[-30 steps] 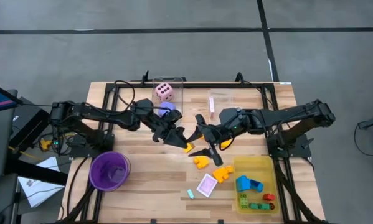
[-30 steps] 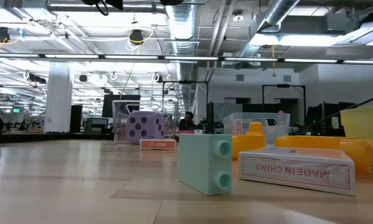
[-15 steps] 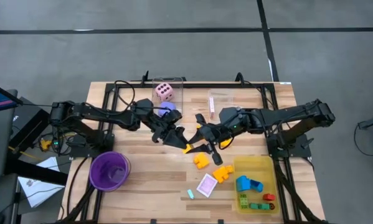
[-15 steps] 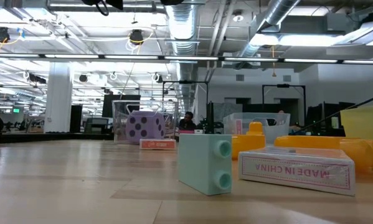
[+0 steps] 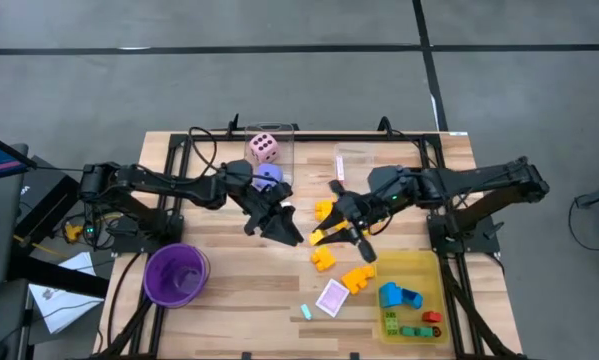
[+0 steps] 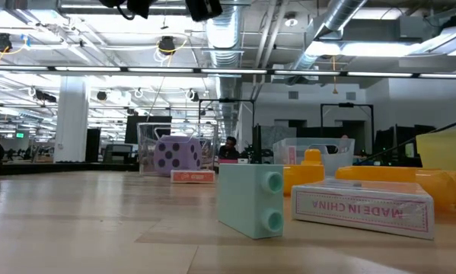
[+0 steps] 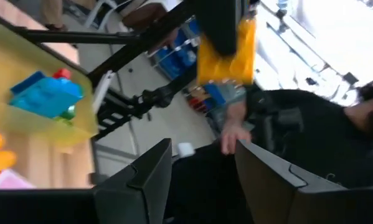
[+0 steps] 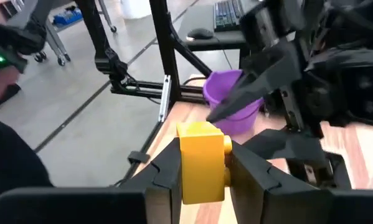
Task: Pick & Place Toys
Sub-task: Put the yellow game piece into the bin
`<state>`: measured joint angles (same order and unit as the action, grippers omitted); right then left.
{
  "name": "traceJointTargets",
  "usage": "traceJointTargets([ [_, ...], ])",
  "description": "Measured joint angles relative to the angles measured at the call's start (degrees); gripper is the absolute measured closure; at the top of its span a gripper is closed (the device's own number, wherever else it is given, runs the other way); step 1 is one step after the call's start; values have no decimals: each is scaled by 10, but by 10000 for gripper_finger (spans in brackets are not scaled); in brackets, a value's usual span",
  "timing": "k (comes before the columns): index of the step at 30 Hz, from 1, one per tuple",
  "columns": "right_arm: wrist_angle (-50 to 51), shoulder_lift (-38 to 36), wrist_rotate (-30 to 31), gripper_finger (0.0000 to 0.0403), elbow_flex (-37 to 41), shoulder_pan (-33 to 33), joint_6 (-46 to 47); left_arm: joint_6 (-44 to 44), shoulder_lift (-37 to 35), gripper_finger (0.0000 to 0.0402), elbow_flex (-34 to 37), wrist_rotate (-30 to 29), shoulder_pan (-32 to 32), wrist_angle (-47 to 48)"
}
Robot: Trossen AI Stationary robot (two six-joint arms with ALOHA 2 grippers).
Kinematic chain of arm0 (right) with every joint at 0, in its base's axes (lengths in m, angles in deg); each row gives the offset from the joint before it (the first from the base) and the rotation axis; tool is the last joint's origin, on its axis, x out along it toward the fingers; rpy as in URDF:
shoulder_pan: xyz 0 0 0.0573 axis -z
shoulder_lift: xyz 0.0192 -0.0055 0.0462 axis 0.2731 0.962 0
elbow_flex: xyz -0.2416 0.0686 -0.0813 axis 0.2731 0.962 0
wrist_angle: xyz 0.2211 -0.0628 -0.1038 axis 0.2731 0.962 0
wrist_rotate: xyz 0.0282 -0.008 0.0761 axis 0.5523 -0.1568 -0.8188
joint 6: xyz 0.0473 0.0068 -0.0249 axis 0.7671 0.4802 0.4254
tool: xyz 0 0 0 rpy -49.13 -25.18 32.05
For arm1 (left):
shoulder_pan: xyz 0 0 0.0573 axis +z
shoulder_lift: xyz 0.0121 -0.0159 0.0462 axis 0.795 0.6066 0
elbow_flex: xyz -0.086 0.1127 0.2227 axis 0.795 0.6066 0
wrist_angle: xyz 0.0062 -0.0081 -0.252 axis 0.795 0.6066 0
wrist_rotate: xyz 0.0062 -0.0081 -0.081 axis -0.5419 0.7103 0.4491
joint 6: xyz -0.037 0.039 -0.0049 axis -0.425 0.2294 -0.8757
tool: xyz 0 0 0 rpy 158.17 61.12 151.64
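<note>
The right gripper [image 8: 202, 163] has its jaws clamped on a yellow block [image 8: 202, 158], lifted to carry to the yellow tray [image 5: 411, 268]; the left gripper [image 5: 284, 228], jaws parted and empty, waits mid-counter.

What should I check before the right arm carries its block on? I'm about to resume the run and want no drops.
1. Right gripper shut on the yellow block: ok.
2. Block lifted off the table: ok.
3. Left gripper empty, fingers apart: ok.
4. Gap between the two grippers: not ok, they sit close.
5. Bare floor left in the yellow tray: ok.
6. How deep the block sits between the fingers: cannot tell.
</note>
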<state>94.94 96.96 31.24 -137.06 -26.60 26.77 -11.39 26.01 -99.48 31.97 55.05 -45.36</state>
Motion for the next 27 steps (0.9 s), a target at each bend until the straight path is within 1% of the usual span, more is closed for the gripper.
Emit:
traceJointTargets([
  [2, 29, -16, 0, 315, 0, -3, 16, 31, 0, 229, 0, -1, 0, 23],
  [6, 100, -46, 3, 315, 0, -16, 50, 71, 0, 229, 0, -8, 0, 37],
  [9, 158, -65, 10, 315, 0, -27, 80, 103, 0, 229, 0, -33, 0, 36],
  [14, 285, -92, 46, 315, 0, -61, 134, 157, 0, 229, 0, -70, 0, 36],
  [18, 352, -108, 74, 315, 0, -95, 184, 197, 0, 229, 0, -108, 0, 37],
  [23, 384, -122, 102, 315, 0, -138, 264, 268, 0, 229, 0, -177, 0, 59],
  [27, 389, -138, 130, 315, 23, -184, 336, 332, -6, 229, 0, -237, 0, 100],
])
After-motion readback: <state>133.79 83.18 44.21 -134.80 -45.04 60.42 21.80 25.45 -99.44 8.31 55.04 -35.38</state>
